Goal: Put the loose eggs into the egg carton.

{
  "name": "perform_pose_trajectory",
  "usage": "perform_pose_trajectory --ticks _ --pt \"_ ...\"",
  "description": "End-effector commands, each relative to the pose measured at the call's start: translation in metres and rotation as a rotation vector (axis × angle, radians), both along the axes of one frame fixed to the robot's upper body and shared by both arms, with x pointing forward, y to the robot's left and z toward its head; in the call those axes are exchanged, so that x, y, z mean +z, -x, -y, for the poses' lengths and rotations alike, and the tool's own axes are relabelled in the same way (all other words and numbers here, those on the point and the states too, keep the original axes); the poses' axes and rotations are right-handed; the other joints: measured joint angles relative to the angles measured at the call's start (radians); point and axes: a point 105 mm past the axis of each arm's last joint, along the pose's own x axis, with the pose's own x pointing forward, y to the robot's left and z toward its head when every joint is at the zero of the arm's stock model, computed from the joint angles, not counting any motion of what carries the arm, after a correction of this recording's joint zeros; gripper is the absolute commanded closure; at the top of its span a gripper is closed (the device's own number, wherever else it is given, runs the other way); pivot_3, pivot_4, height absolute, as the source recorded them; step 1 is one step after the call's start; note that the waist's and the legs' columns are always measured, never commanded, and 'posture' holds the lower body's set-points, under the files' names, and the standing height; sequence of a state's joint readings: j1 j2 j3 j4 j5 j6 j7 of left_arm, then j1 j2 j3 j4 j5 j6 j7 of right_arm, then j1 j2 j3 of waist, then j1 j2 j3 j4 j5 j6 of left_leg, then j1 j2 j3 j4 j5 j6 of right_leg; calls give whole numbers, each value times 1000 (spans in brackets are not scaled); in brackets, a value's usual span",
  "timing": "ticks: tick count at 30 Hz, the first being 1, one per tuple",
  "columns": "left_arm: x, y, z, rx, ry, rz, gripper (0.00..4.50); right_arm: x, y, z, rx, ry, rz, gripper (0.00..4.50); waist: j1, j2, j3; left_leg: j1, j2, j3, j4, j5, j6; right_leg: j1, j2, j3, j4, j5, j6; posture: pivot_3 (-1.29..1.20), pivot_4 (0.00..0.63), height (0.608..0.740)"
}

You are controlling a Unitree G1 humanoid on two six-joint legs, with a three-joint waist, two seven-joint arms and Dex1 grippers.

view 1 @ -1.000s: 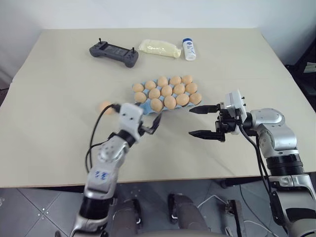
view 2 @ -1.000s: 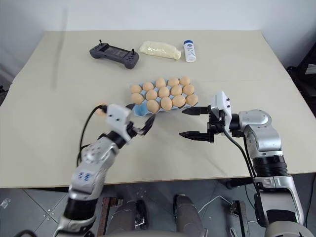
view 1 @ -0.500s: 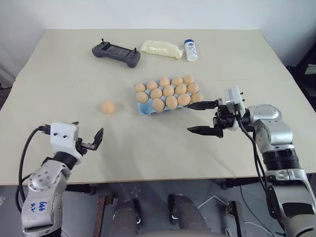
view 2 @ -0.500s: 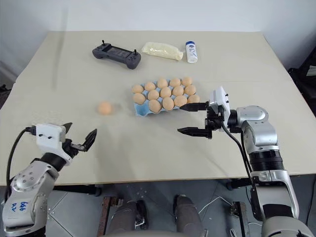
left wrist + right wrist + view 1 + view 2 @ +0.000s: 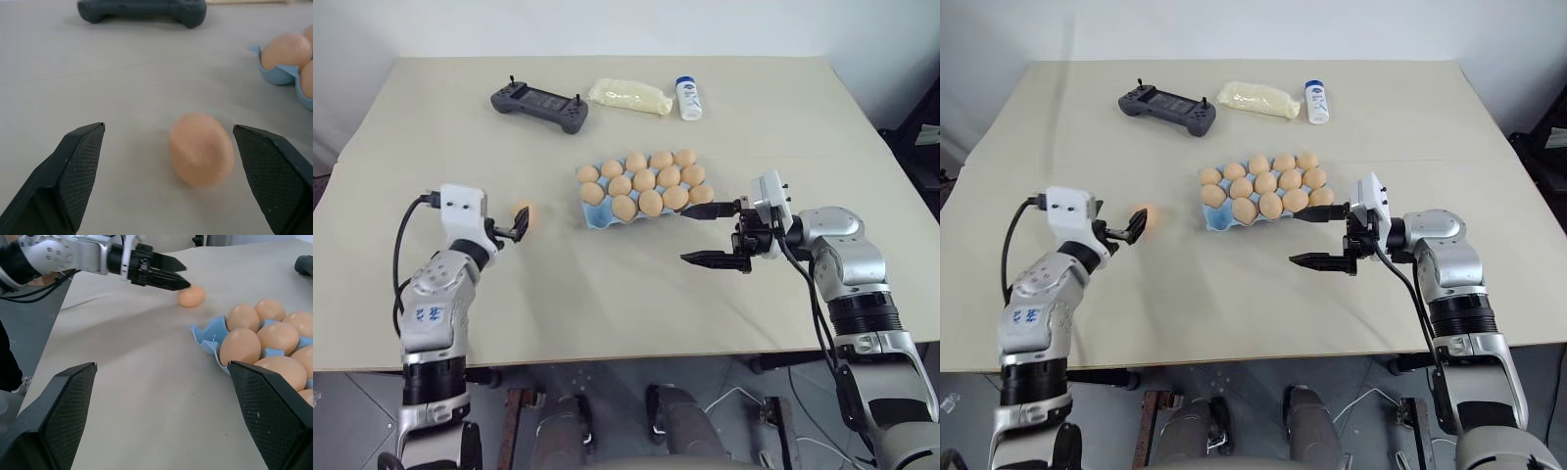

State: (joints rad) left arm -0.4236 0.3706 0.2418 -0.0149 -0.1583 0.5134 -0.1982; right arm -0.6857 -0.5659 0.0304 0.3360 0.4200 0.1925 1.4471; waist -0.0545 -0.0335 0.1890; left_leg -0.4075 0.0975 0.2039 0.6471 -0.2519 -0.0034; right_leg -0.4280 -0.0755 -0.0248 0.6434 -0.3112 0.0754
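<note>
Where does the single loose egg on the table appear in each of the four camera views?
Left eye view: loose egg left of centre, at the left gripper fingers.
Right eye view: left of centre.
Left wrist view: lower centre, between the open fingers.
Right wrist view: upper centre.
Shared landmark: the blue egg carton.

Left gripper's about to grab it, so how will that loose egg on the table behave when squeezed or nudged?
The loose egg is smooth and oval on the flat table, so a nudge probably rolls it. Its rounded shell may slip between the open left gripper fingers. Likely fragile; squeeze gently.
</note>
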Motion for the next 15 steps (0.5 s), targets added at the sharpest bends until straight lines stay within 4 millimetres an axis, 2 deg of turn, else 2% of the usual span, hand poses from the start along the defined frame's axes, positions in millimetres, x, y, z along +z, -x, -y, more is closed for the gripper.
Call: perform_pose_trajectory --ticks 1,5,6,10,15 --pt "3 -14 9 -30 -21 16 25 11 3 1 9 -10 50 0 -1 0 0 0 0 1 0 0 0 0 0 0 0 0 0 0 150 740" --pt "-8 -24 19 -60 -52 -26 25 12 3 2 0 -5 53 0 -1 0 0 0 -1 2 0 0 0 -1 2 0 0 0 0 0 150 740" --pt "-14 -25 20 -65 -57 -58 210 12 4 2 -2 -5 55 0 -1 0 0 0 0 2 0 0 -1 -1 2 1 0 0 0 0 150 740" --pt "-21 -25 22 -60 -58 -102 1191 12 4 3 -7 -3 56 0 -1 0 0 0 0 2 0 0 -1 -1 3 1 0 0 0 0 150 740" --pt "-13 -26 18 -44 -64 -75 2654 12 4 4 -13 -1 56 0 -1 0 0 0 0 2 1 0 -2 -1 3 1 1 0 0 0 150 740"
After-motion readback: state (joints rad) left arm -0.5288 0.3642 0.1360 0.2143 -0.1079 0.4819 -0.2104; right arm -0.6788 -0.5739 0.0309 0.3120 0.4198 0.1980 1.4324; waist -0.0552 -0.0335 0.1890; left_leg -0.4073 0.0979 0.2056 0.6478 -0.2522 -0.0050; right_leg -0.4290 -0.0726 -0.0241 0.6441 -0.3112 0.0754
